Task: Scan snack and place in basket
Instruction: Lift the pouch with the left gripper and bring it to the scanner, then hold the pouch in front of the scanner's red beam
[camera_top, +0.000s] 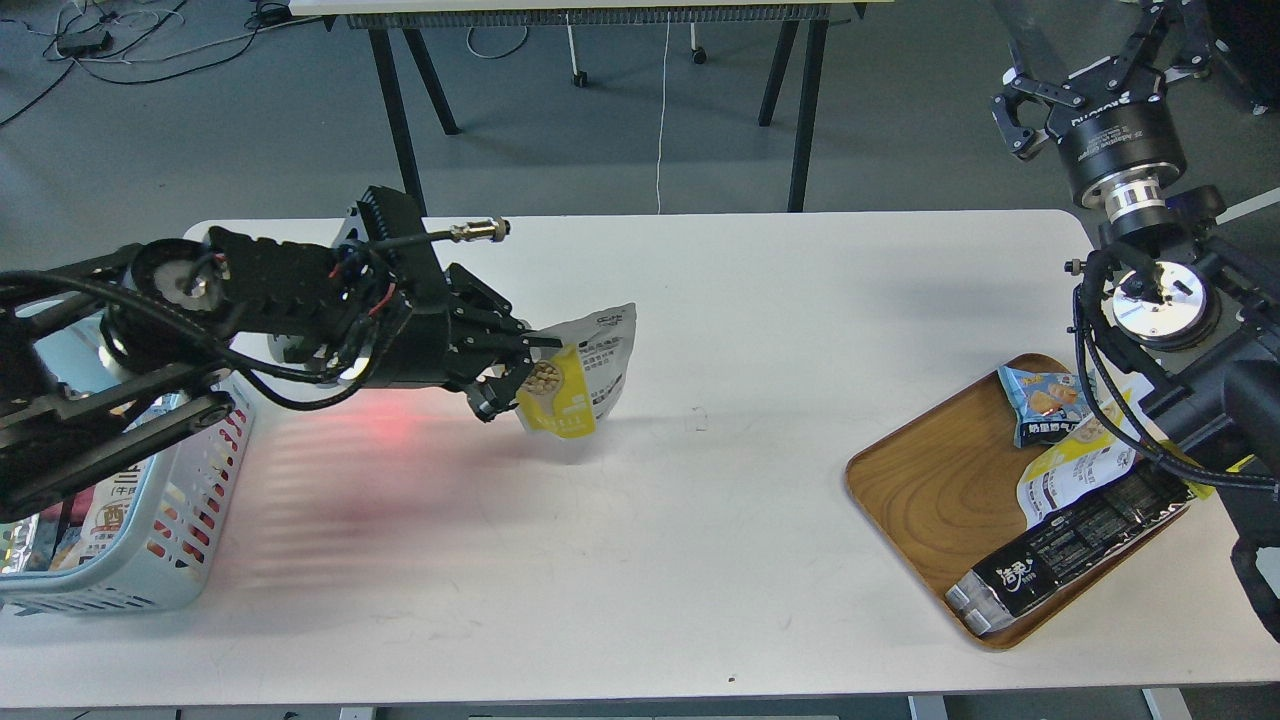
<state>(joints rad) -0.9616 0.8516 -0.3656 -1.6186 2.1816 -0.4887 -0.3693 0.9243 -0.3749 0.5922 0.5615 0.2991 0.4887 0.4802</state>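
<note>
while the left gripper (515, 375) pinches the snack (585, 375) clear of the table (700, 480), toward its left edge, the scan looks still to come: a red glow falls on the white top beneath. after the scan comes a leftward carry over the basket (150, 560) at the near left corner. the crinkly pouch hangs tilted; the basket is slotted plastic. the right gripper (1040, 105) is raised, fingers spread, holding nothing.

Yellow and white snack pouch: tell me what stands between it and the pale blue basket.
Nothing on the white table does. The yellow and white snack pouch hangs above it in the left claw; the pale blue slotted plastic basket sits at the left edge. Only the left arm itself reaches across above the basket's rim.
</note>
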